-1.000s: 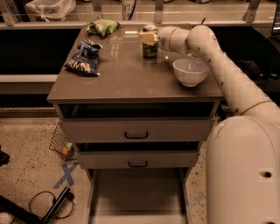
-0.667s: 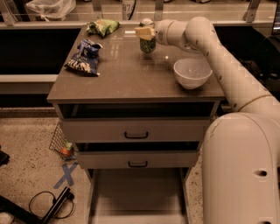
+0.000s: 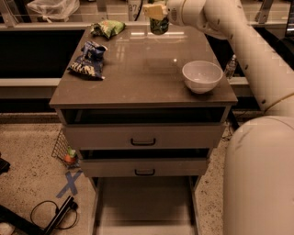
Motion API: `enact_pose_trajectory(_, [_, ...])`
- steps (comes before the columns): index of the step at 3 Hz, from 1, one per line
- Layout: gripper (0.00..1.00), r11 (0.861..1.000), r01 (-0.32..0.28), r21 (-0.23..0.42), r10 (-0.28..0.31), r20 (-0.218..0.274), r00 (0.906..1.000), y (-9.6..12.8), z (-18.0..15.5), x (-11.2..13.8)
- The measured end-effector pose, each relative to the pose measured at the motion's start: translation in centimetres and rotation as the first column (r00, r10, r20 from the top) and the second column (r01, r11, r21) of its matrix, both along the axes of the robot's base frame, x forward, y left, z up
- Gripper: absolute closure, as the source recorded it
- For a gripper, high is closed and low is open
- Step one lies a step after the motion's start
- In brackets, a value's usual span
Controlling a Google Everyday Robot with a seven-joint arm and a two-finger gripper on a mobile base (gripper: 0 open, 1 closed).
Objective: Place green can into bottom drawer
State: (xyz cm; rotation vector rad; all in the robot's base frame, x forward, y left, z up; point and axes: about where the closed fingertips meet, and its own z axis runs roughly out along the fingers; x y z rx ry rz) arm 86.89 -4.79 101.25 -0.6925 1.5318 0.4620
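Note:
My gripper [image 3: 156,13] is at the top of the view, above the back edge of the cabinet top, shut on the green can [image 3: 159,25]. The dark green can hangs lifted off the surface, with only its lower part showing below the pale fingers [image 3: 154,10]. The bottom drawer [image 3: 144,204] is pulled out at the foot of the cabinet, a wide shallow tray with a bare floor. The white arm runs from the gripper down the right side of the view.
A white bowl [image 3: 202,75] stands at the right of the cabinet top [image 3: 138,69]. A blue snack bag [image 3: 88,59] lies at the left and a green snack bag [image 3: 108,28] at the back left. Two upper drawers with black handles [image 3: 143,142] sit slightly open. A cable [image 3: 50,215] lies on the floor at left.
The gripper has lifted the green can off the cabinet top and carried it up. The bowl and bags have not moved.

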Motion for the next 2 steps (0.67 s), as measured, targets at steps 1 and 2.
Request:
enact_pose_trajectory(1, [1.00,1.000,0.014,0.028,-0.014,0.016,0.9998,-3.0,1.9,-3.0])
enact_pose_trajectory(2, [1.00,0.996,0.042,0.073,-0.045,0.035,0.9984,-7.2,4.5,-10.6])
